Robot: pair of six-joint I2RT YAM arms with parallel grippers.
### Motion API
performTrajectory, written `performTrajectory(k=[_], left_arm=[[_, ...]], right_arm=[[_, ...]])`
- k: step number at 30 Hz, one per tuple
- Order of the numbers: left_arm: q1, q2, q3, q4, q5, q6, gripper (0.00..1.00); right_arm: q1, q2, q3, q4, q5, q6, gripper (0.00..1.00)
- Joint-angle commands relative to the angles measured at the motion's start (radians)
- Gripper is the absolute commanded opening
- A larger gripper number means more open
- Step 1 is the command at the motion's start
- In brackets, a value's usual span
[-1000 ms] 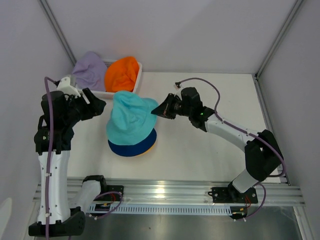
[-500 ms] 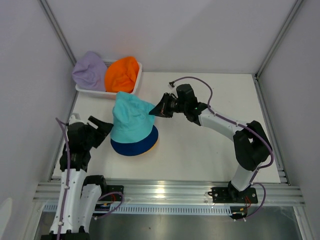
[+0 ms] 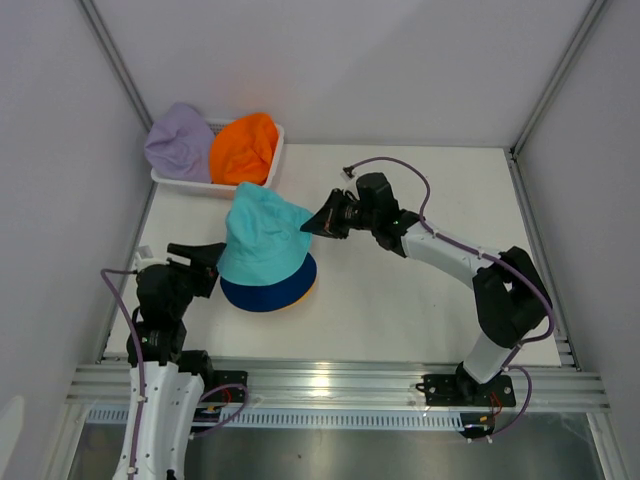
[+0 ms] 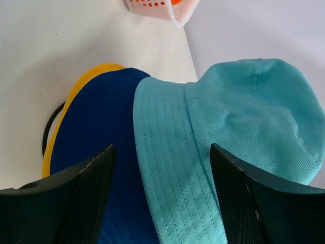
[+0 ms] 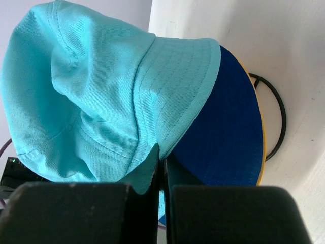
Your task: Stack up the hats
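The teal hat (image 3: pixel 262 238) lies tilted on top of the navy hat (image 3: pixel 270 293), which sits on the yellow hat (image 3: pixel 305 291). My right gripper (image 3: pixel 312 224) is shut on the teal hat's brim (image 5: pixel 177 76) at its right side. My left gripper (image 3: pixel 207 263) is open just left of the stack, its fingers (image 4: pixel 76 198) spread on either side of the teal brim (image 4: pixel 167 152) without touching it. The lavender hat (image 3: pixel 178 140) and orange hat (image 3: pixel 243 147) lie in the basket at the back left. The red hat is out of view.
A white mesh basket (image 3: pixel 277 153) stands at the back left corner. A black wire stand (image 5: pixel 277 122) shows under the stacked hats. Grey walls close in on the left, back and right.
My left arm has swung down and forward from beside the basket to low beside the stack's left. The right gripper has kept hold of the teal hat, barely moving it.
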Motion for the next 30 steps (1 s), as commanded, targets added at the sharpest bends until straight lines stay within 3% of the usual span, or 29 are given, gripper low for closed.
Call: performTrajectory(k=[1, 4, 8, 11, 13, 14, 15, 18, 23, 30], left_arm=[[0.003, 0.003, 0.021, 0.017, 0.016, -0.064, 0.78], [0.003, -0.007, 0.034, -0.012, 0.016, -0.067, 0.79], [0.0, -0.001, -0.005, 0.067, 0.045, -0.112, 0.72], [-0.011, 0.035, -0.014, 0.103, 0.046, -0.116, 0.57], [-0.02, 0.036, -0.008, 0.109, 0.029, -0.109, 0.28], [-0.019, 0.035, 0.0, 0.104, 0.022, -0.101, 0.05], [-0.019, 0.032, 0.015, 0.098, 0.007, -0.077, 0.01], [-0.019, 0.021, 0.064, 0.149, 0.048, 0.032, 0.01], [-0.039, 0.016, 0.228, -0.03, -0.003, 0.186, 0.01], [-0.04, -0.023, 0.17, -0.103, -0.033, 0.273, 0.01]], right_arm=[[0.011, -0.044, -0.015, 0.034, 0.032, 0.012, 0.0], [0.014, -0.047, -0.018, 0.039, 0.037, 0.012, 0.0], [0.014, -0.046, -0.024, 0.051, 0.034, 0.021, 0.0], [0.017, -0.047, -0.024, 0.05, 0.037, 0.023, 0.0], [0.019, -0.052, -0.025, 0.047, 0.041, 0.023, 0.0], [0.019, -0.056, -0.025, 0.044, 0.043, 0.023, 0.0], [0.019, -0.059, -0.025, 0.041, 0.044, 0.026, 0.0], [0.019, -0.088, -0.031, 0.025, 0.04, 0.035, 0.0], [0.019, -0.179, -0.083, 0.021, 0.057, 0.064, 0.0], [0.019, -0.201, -0.152, -0.001, 0.049, 0.043, 0.0]])
